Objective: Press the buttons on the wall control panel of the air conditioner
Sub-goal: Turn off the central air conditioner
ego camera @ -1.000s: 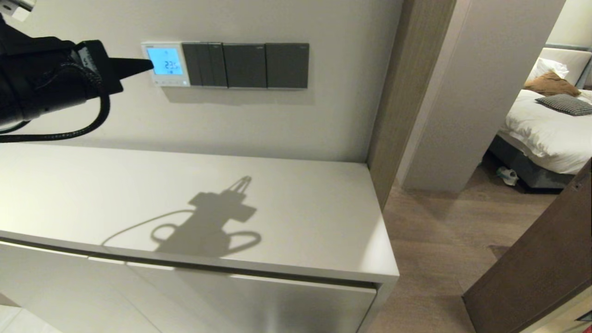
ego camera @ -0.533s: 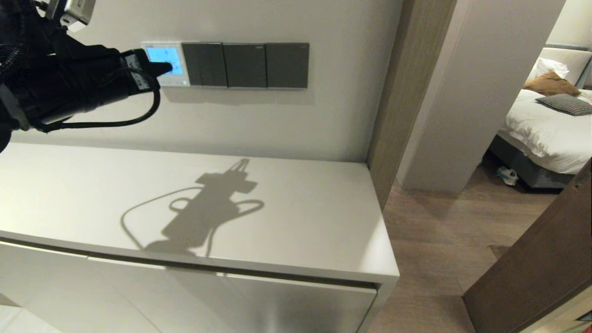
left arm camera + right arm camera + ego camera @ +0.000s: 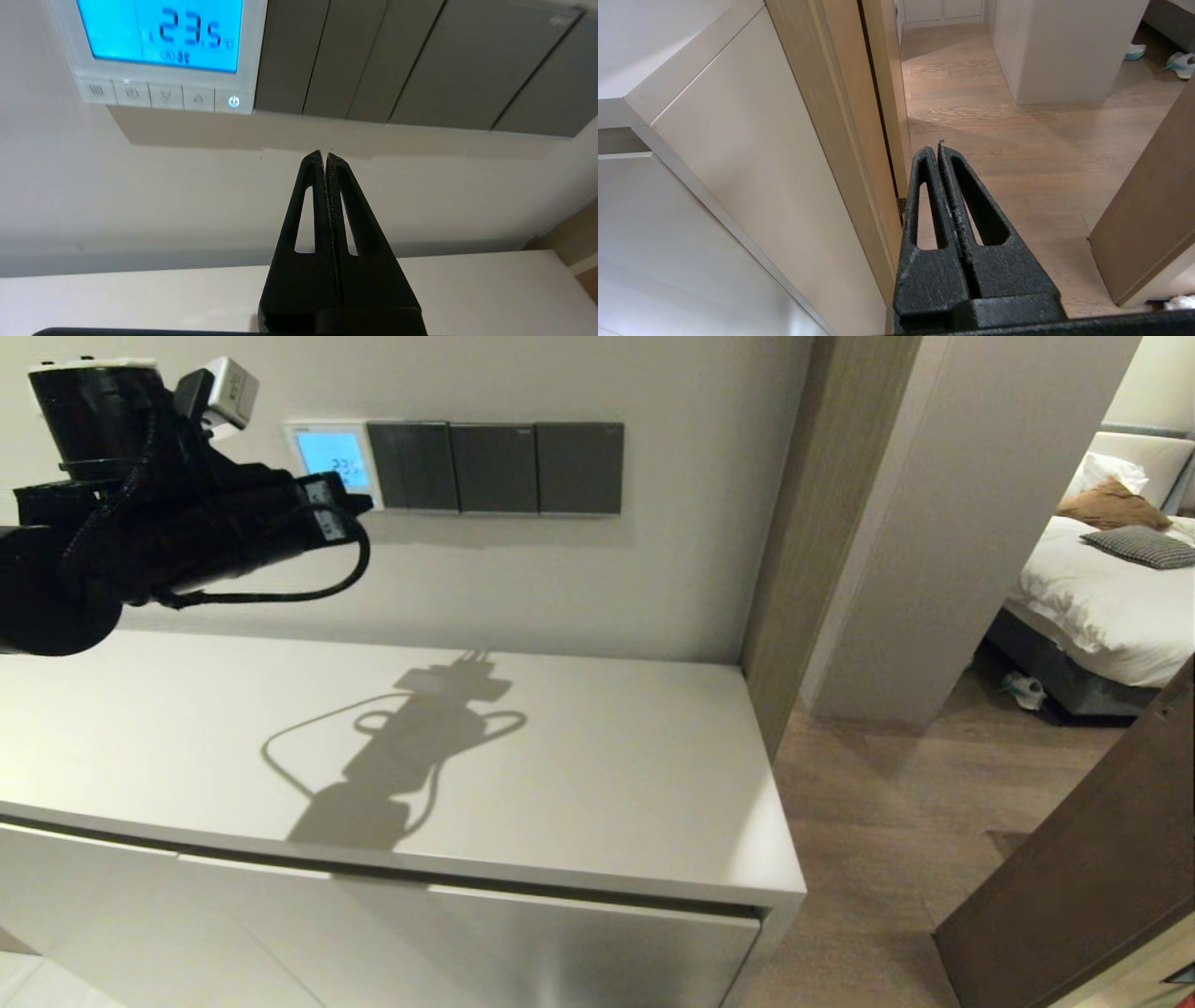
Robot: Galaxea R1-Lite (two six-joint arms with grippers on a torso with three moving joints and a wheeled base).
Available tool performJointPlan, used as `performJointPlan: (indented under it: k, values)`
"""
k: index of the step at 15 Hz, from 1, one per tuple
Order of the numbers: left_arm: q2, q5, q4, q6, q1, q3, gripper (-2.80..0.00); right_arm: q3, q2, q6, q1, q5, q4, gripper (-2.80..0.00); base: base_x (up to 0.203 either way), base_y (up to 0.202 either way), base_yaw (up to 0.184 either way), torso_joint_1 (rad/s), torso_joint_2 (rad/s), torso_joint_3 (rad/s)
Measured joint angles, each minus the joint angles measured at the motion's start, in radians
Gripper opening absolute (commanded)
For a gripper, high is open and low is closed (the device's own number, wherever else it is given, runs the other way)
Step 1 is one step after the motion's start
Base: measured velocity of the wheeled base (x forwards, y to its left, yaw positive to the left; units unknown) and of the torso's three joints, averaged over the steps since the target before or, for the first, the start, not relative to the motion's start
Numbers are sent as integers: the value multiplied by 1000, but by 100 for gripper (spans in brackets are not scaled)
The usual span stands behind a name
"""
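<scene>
Left gripper is clenched, fingers pressed flat together with nothing between them, held up at the wall at the lower right corner of the air conditioner's wall control panel. From the head view the tip overlaps the panel's bottom right corner, next to the first dark switch plate; contact with the wall or the panel cannot be told from there. In the left wrist view the closed fingertips point at bare wall below the first switch plate, with the panel off to one side of the tip and not touched. Panel is white, mounted on the wall above the white cabinet top, leftmost in a row with three dark grey plates. Screen glows light blue and reads 23.5. The buttons run in a strip along the panel's lower edge, five of them; the one nearest the switch plates carries a lit power symbol. Arm's shadow falls on the cabinet top. Right gripper is also clenched and empty, parked low beside the cabinet's side panel, pointing toward the wood floor by the doorway; not seen in the head view. Bed with pillows shows through the doorway on the right.
</scene>
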Motion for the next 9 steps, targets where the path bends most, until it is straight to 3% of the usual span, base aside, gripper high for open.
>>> performJointPlan:
  k: [5,9]
  values:
    - [46,7,0,-2,1,-29,-280,0,0,0,0,0,0,-280,0,0,0,0,0,0]
    - [75,73,-10,-1,1,-51,-280,0,0,0,0,0,0,-280,0,0,0,0,0,0]
